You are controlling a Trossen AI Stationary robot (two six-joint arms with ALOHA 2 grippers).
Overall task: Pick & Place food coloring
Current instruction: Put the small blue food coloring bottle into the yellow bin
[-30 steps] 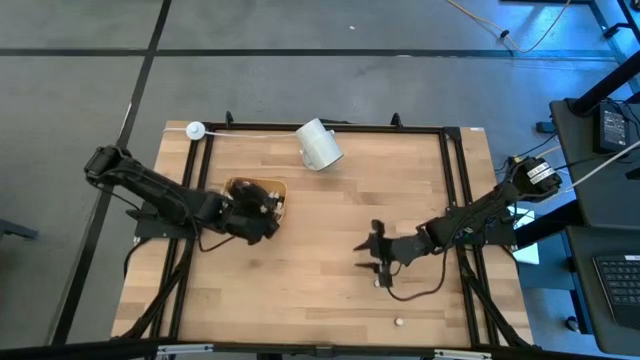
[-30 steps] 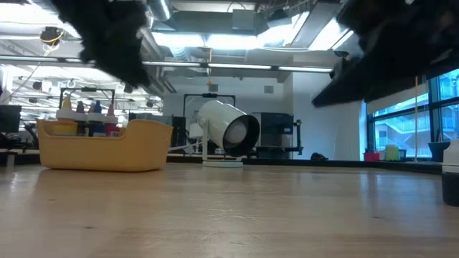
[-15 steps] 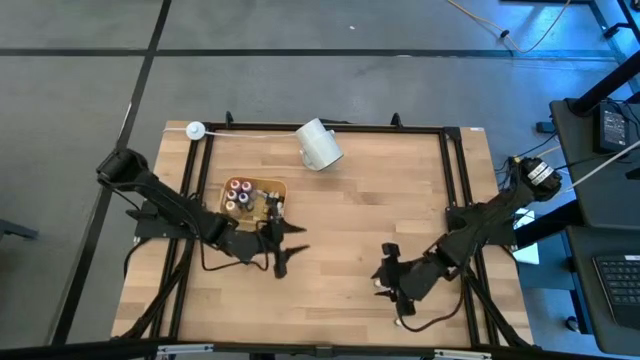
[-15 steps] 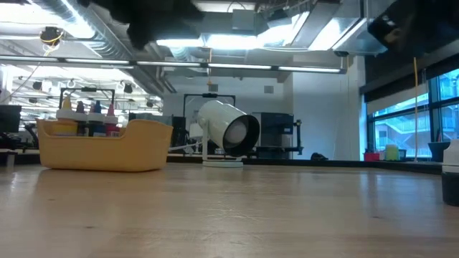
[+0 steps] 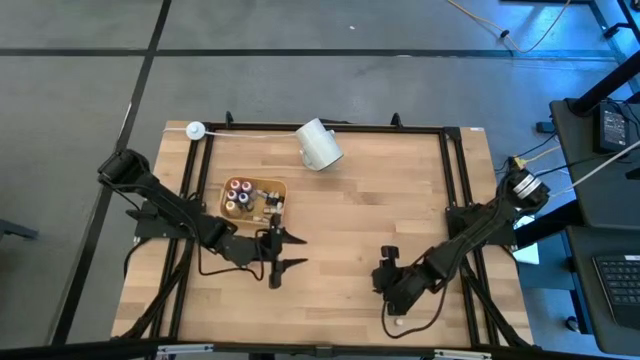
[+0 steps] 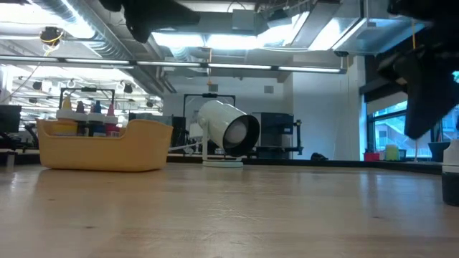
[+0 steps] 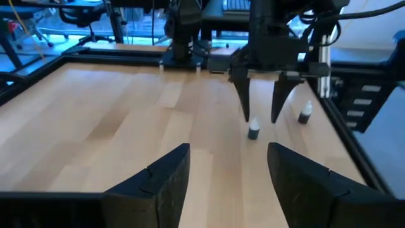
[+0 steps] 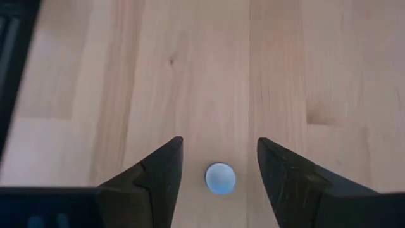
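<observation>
Your right gripper [image 8: 218, 166] hangs straight above a small bottle [image 8: 220, 178] standing upright on the wooden table [image 5: 340, 210], its fingers apart and empty, one on each side of the pale round cap. In the left wrist view a second bottle [image 7: 305, 113] stands just beside that one, near the table's right edge. The other bottles [image 5: 246, 194] already sit in the yellow tray [image 5: 278, 186], near the left side of the table.

Your left gripper [image 5: 283, 252] waits near the tray, fingers spread and empty.

The risks: the bottle is tiny and light, so if you come down off-centre, one finger could clip the cap and tip it or send it rolling. The neighbouring bottle is close enough to be knocked over too. Closing too high may pinch only the cap and let the bottle slip.
</observation>
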